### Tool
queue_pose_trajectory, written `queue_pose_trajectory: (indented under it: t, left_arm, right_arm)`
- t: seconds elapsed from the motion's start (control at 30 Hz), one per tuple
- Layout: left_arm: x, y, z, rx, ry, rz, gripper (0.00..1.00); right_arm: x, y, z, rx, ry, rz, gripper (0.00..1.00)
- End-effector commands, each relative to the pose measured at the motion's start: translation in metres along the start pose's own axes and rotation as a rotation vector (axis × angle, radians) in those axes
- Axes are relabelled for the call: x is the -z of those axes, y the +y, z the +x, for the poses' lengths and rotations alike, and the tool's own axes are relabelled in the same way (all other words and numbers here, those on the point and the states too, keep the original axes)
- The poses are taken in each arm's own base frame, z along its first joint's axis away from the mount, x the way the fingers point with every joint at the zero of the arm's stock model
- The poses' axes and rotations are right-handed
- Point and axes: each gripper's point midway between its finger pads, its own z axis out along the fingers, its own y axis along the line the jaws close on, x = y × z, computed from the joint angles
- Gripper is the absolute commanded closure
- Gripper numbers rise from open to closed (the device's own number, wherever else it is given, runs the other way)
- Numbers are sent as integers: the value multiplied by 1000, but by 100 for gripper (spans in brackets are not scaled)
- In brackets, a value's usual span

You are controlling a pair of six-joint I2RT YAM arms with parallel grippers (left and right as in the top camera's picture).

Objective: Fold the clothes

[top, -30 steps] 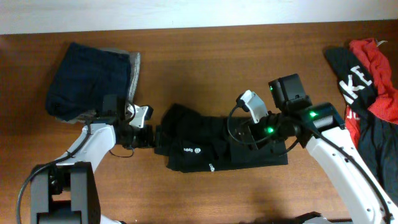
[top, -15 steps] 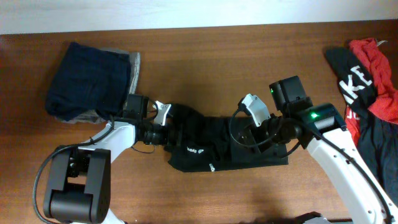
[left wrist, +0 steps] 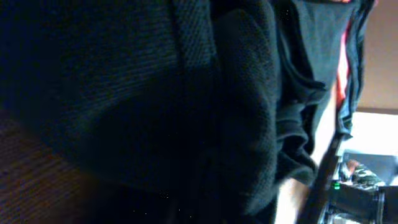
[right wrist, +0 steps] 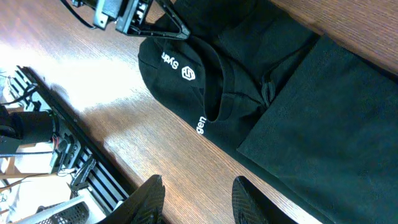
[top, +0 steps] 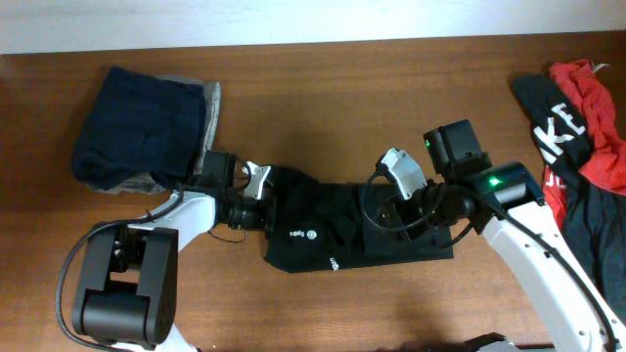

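Note:
The black shirt (top: pixel 391 235) lies partly folded at the table's middle, its white round logo (top: pixel 311 235) near the left end. My left gripper (top: pixel 262 208) is pressed into the shirt's left edge. In the right wrist view its fingers (right wrist: pixel 163 23) meet in a point on the hem of the shirt (right wrist: pixel 298 87), beside the logo (right wrist: pixel 188 73). Black fabric (left wrist: pixel 186 93) fills the left wrist view and hides the jaws. My right gripper (top: pixel 389 215) hovers over the shirt's right half. It (right wrist: pixel 198 196) is open, holding nothing.
A folded navy and grey stack (top: pixel 142 127) sits at the back left. A heap of red and black garments (top: pixel 577 117) lies at the right edge. Beyond the table's front edge, racks and cables (right wrist: pixel 43 143) show in the right wrist view.
My left gripper has moved right from just off the shirt's left end into its edge and closed there. The right arm has barely moved.

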Motion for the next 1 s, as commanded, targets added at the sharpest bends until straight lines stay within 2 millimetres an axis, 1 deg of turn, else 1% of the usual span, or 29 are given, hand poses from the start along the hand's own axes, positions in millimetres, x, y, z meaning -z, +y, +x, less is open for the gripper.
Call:
queue_pose_trajectory:
  t: [0.0,0.1,0.2,0.3,0.4,0.43,0.53,0.6,0.63,0.67,0.77,0.83,0.9,0.97]
  left_arm:
    - [14,-15,-13,22,-28,118,99]
    - [36,-10,-24,74,-43,70,99]
    - [63,-3,-31,91,-31,-37,99]
    - [93,0,-40,87,-8,-171,99]
    - [124,-5,-56,69,-1,-291,99]
    - [135,-10,-64,52,-6,-334,99]
    - [152,-25,-78,-1,-9,-429,99]
    - [150,-38,-81,-53,10,-478,99]
    - [144,-43,-81,-75,20,-488,99]
    - [138,-48,-80,-97,32,-494,99]
    - [106,-56,-70,-156,115,-566,99]
    - [89,-59,-64,-172,154,-582,99]
    - [65,-64,-56,-193,207,-583,99]
    - [36,-68,-45,-222,270,-580,99]
  right_arm:
    - [7,-1,-2,24,-18,27,60]
    - [8,-9,2,16,3,72,60]
    - [9,-15,8,7,29,114,61]
    - [10,-17,10,6,32,128,61]
    - [12,-16,9,10,24,129,61]
    - [13,-15,9,12,20,129,62]
    - [15,-15,8,18,9,136,62]
    - [17,-15,8,21,4,146,63]
    - [18,-16,8,13,0,153,69]
    - [20,-22,8,-31,-5,179,72]
    - [34,-55,12,-273,-44,329,73]
    - [42,-69,14,-373,-72,354,72]
    - [50,-83,16,-458,-99,368,72]
    - [62,-98,20,-547,-135,354,71]
